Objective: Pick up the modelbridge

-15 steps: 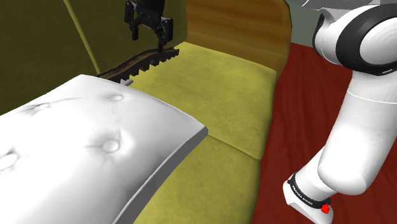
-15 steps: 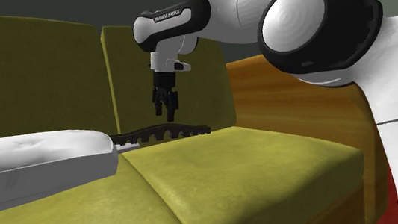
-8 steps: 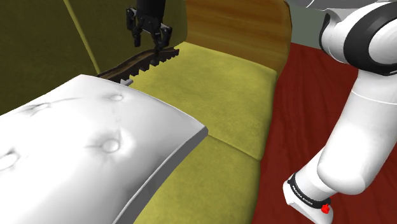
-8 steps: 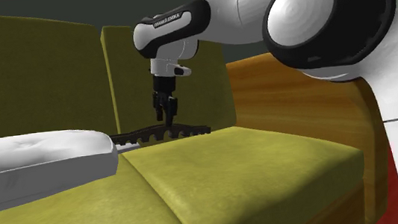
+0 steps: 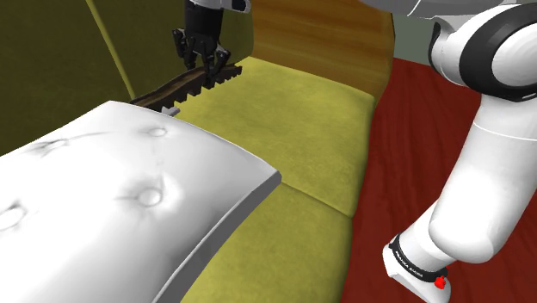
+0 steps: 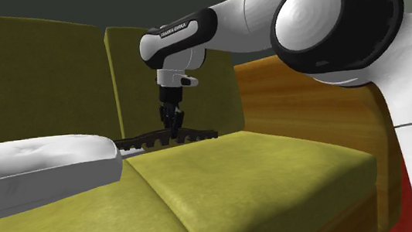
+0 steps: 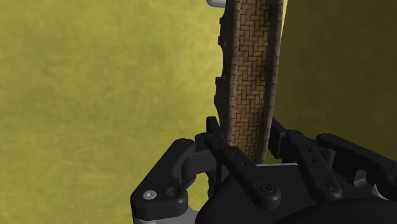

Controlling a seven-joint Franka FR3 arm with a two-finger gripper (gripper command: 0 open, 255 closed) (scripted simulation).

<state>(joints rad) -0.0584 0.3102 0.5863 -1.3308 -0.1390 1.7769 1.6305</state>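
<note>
The gripper [image 7: 247,137] is clamping across the narrow, brick-patterned deck of the model bridge [image 7: 248,70], which is lying at the back of the olive sofa seat [image 5: 293,112] near a white cushion [image 5: 129,189]; it is looking stiff and light, its toothed edges likely fragile

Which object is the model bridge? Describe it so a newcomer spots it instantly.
Find the olive-yellow sofa; at the back of its seat, beyond the big white cushion, lies the model bridge, right under the black gripper. It's the one long, thin, dark strip with a toothed edge and brick-patterned deck.
</note>
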